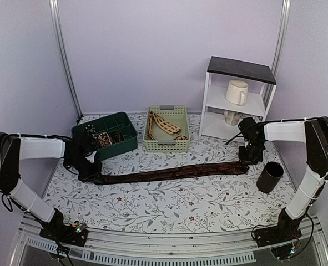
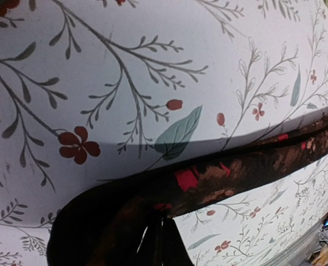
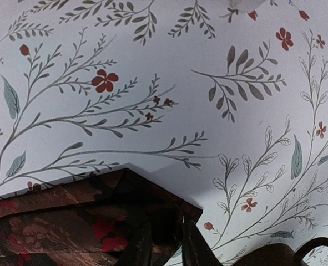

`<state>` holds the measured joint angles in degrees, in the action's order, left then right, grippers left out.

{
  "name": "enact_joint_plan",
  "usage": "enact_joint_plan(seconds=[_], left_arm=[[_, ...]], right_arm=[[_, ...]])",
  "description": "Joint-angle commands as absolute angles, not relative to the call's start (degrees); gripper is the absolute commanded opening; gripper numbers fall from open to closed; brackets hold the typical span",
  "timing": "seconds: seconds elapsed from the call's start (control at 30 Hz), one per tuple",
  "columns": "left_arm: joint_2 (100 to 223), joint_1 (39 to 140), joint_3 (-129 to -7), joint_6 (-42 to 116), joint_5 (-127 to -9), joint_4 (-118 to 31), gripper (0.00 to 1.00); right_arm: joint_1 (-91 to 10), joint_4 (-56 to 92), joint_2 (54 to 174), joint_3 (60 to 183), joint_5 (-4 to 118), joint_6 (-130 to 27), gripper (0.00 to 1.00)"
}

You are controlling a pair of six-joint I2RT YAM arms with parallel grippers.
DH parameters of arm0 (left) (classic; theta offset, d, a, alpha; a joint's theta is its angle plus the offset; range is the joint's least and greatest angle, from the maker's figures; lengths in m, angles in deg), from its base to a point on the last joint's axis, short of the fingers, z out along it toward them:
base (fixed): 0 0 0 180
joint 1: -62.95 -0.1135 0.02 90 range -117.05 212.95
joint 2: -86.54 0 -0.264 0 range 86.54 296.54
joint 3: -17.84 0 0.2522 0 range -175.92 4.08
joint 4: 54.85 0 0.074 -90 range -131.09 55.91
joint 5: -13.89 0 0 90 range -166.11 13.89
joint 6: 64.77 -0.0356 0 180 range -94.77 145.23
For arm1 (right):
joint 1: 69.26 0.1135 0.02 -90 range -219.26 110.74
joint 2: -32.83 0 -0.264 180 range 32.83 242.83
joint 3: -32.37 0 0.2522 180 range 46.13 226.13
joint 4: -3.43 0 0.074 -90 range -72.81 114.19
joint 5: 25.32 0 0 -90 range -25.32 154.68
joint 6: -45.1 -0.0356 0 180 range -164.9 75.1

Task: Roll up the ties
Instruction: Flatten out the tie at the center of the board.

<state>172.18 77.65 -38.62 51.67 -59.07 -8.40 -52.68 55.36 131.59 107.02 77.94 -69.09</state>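
Lilac walls (image 1: 152, 50) behind, desk (image 1: 169, 208) covered in a white floral-print cloth. Left gripper (image 1: 90, 170), left of frame, is closed on the narrow end of the dark tie (image 1: 169, 173). Right gripper (image 3: 166, 246) sits over the tie's pointed wide end at right, fingers (image 3: 140, 244) narrowly parted with fabric showing between them. The dark tie lies flat and stretched straight across the middle of the desk between both grippers. Black cup (image 1: 270, 177) stands just right of the wide end, apart from it. Behind the tie: green bin (image 1: 125, 146) with coiled ties (image 1: 104, 138) inside, and a beige basket (image 1: 166, 147) holding the beige tie (image 1: 164, 124). White shelf (image 1: 208, 100) at upper right holds a cream mug (image 1: 237, 92), with another mug (image 1: 232, 117) below it.
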Motion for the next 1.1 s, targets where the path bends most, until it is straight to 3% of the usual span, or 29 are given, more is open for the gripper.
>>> enact_joint_plan(seconds=[0.0, 0.6, 0.8, 1.07], left_arm=[[172.43, 78.14, -39.84, 51.62, -59.41, -8.90, 0.00], [171.88, 78.87, -40.85, 51.73, -57.65, -8.77, 0.00], [172.46, 79.03, -41.00, 51.86, -57.56, -9.34, 0.00], [175.02, 78.75, -39.38, 52.12, -60.49, -10.93, 0.00]], right_arm=[[-52.90, 56.18, 131.92, 107.22, 78.94, -68.82, 0.24], [-52.90, 61.38, 128.14, 112.03, 76.59, -72.54, 0.26], [-52.91, 56.95, 131.98, 110.80, 74.01, -72.20, 0.06], [-53.07, 54.36, 137.28, 105.62, 76.65, -72.75, 0.01]])
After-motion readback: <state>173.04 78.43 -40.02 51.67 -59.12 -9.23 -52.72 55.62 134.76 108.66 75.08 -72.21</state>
